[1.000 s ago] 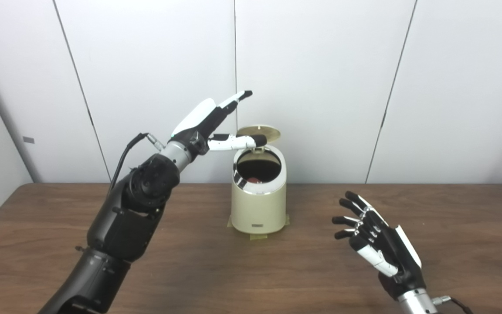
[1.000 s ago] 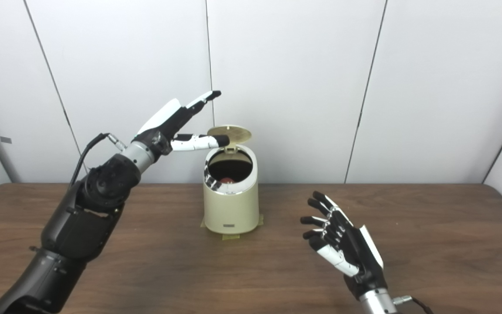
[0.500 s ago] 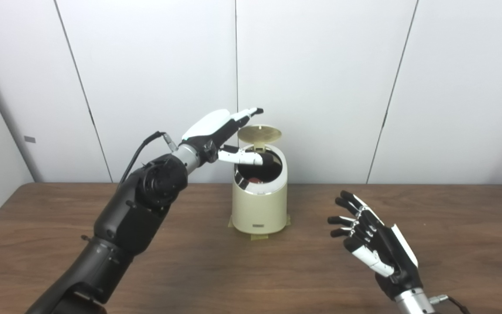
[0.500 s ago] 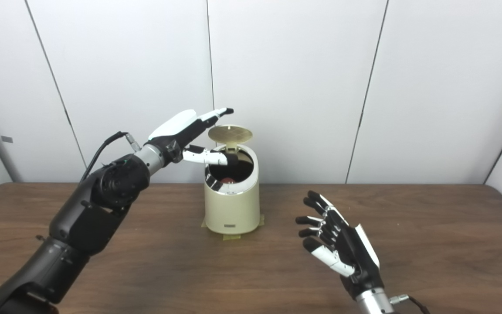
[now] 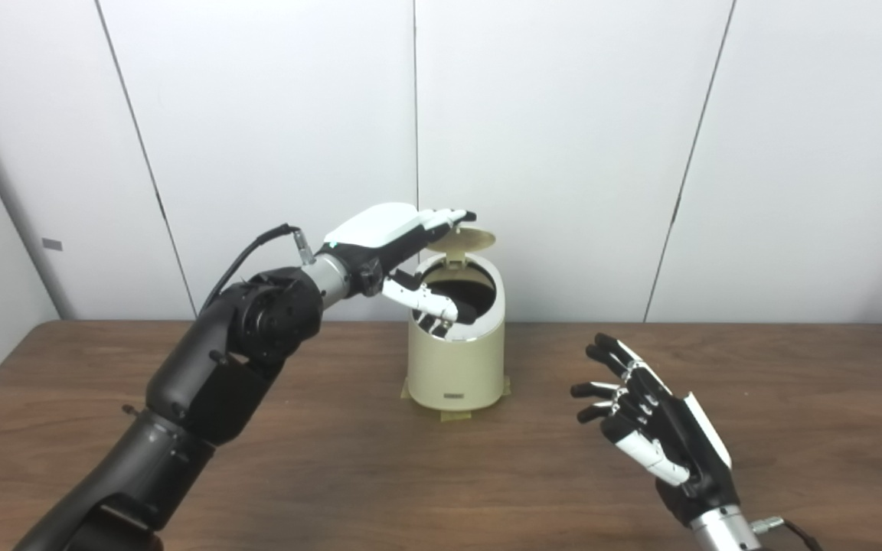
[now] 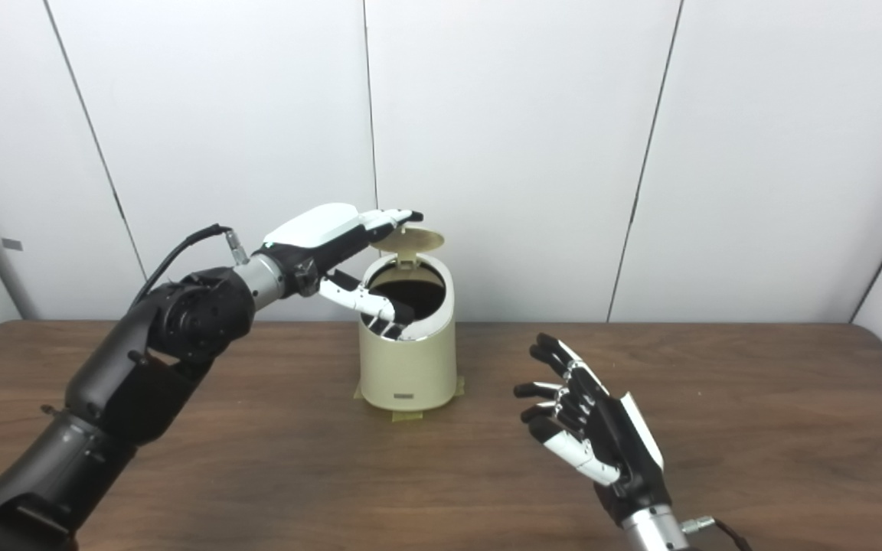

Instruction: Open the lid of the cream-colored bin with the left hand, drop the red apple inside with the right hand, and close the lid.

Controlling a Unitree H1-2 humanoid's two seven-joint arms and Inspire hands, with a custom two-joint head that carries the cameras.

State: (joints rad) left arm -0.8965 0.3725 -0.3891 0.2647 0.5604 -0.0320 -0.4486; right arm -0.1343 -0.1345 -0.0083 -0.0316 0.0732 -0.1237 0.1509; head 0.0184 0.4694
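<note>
White wall panels stand behind the brown table (image 5: 334, 474). I lay my left hand (image 5: 391, 233), fingers spread and holding nothing, on top of the raised lid (image 5: 468, 239) to push it down onto the bin (image 5: 456, 360). My right hand (image 5: 659, 428) waits open and empty. The apple is probably inside; my thumb hides it.

At frame centre stands a cream-colored bin (image 5: 455, 360) with a matching cream lid (image 5: 465, 239) and a dark interior. The table (image 5: 334, 474) is dark brown woodgrain, the wall (image 5: 563, 115) plain white panels. Both the left hand (image 5: 403, 237) and the right hand (image 5: 659, 428) are black and white.
</note>
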